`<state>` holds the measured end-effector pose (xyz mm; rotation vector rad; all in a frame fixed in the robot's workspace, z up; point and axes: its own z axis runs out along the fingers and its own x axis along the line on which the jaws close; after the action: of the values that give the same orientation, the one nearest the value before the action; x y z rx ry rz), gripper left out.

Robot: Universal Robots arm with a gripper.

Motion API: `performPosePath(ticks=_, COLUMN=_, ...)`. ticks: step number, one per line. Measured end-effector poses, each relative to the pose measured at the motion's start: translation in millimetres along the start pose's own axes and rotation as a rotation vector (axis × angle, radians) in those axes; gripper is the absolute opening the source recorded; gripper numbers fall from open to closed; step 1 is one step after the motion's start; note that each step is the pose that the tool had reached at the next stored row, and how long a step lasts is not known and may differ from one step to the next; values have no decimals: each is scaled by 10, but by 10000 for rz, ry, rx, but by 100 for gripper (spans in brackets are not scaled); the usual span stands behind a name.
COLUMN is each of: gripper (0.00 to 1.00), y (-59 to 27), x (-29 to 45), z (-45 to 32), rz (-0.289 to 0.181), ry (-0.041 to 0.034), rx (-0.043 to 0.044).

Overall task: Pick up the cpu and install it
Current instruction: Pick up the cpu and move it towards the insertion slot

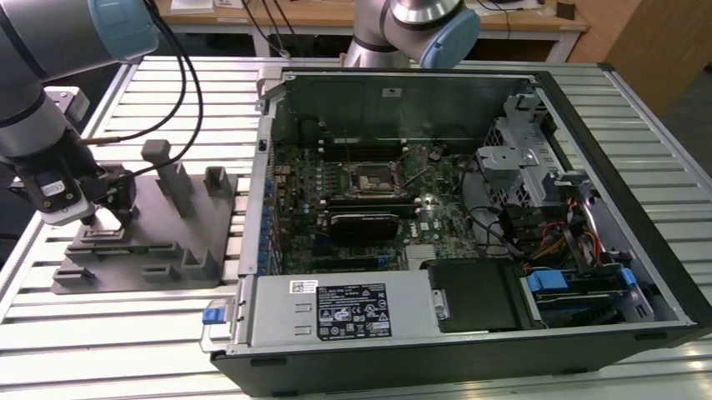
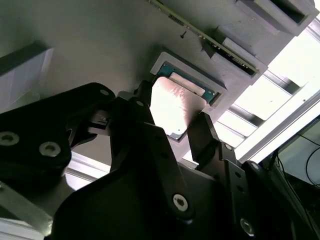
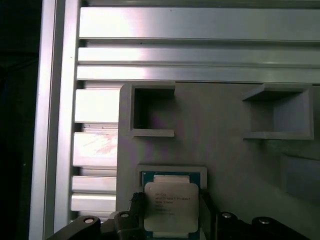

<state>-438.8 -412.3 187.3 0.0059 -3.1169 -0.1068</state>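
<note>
The claw (image 1: 106,218) stands low over the grey holder block (image 1: 167,250) on the slatted bench (image 1: 122,333), well apart from the open computer case (image 1: 623,250). In both wrist views the cpu (image 3: 171,207) (image 2: 172,107) lies directly between the two black fingers (image 3: 137,202), silver top facing up, at the holder's shallow square recess (image 3: 170,170). The fingers are drawn in against two opposite edges of the cpu, pinching it.
</note>
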Motion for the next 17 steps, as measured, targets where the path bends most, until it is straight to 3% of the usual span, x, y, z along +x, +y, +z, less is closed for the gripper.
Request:
performPosePath(ticks=1, gripper=52, y=0, x=0, z=0, rz=0, ry=0, rx=0)
performPosePath(ticks=6, gripper=52, y=3, x=1, z=-45, rz=0, ry=-2, rx=-1)
performPosePath(ticks=12, gripper=52, y=14, x=4, z=-192, rz=0, ry=-2, rx=-2)
performPosePath(ticks=17, gripper=52, y=25, x=9, z=-362, rz=1, ry=-1, rx=-14)
